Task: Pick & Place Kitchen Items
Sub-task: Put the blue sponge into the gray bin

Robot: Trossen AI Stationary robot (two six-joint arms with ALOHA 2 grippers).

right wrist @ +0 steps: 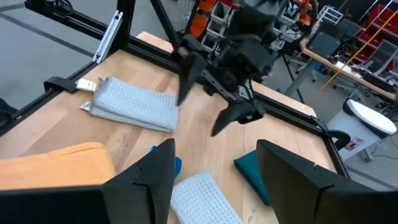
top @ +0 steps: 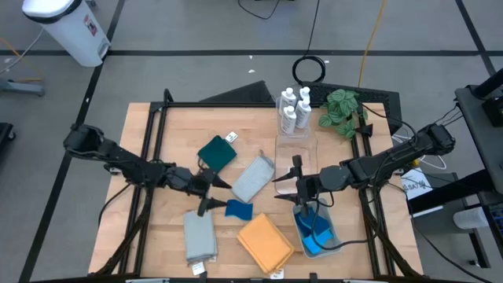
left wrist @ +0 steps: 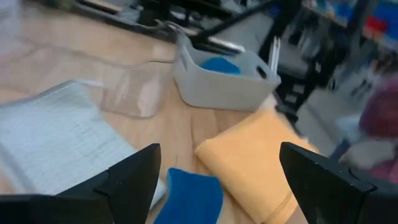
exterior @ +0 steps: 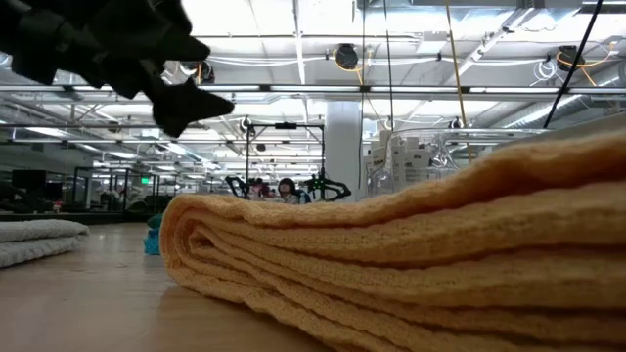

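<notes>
Wooden tabletop (top: 157, 157), black frame rails on all sides, grey floor beyond; workshop w/ racks behind in the low view.

**Target item – blue sponge** (top: 238, 209): lies flat, mid-table, between the pale grey cloth (top: 253, 179) and the orange cloth (top: 266, 241); just beside both, seems to touch the grey one at one corner. Left wrist view shows it (left wrist: 189, 196) low in view, between the fingers.

**Left gripper** (top: 206, 192): hovers near the sponge, jaws spread wide, nothing held.

**Step (est.):** approach before pickup. Sponge not yet grasped. Next move calls for tilting the gripper down and moving it over, w/ jaws either side of the sponge, close, lift, then carry across to the tray.

**Right gripper** (top: 299, 187): parked over the clear bin (top: 295, 157), near the tray; jaws part open, empty in its own wrist view.

**Other task items:**
- Grey cloth no. 2 (top: 200, 236), near front edge.
- Teal cloth (top: 217, 152), behind left gripper.
- White bottles (top: 292, 108), cluster at back edge, beside plant (top: 339, 110).
- Blue sponges already in the grey tray (top: 297, 222), front right.

**Edges / room:**
- Sponge is hemmed in by cloths on two sides; a finger could snag a cloth fold on descent.
- Open bare wood left of the teal cloth and between the grey cloths.
- Path to tray passes over orange cloth – needs lift clearance; right arm sits close to the tray, so crowding is likely there.
- Tray close to the front right rail.
</notes>
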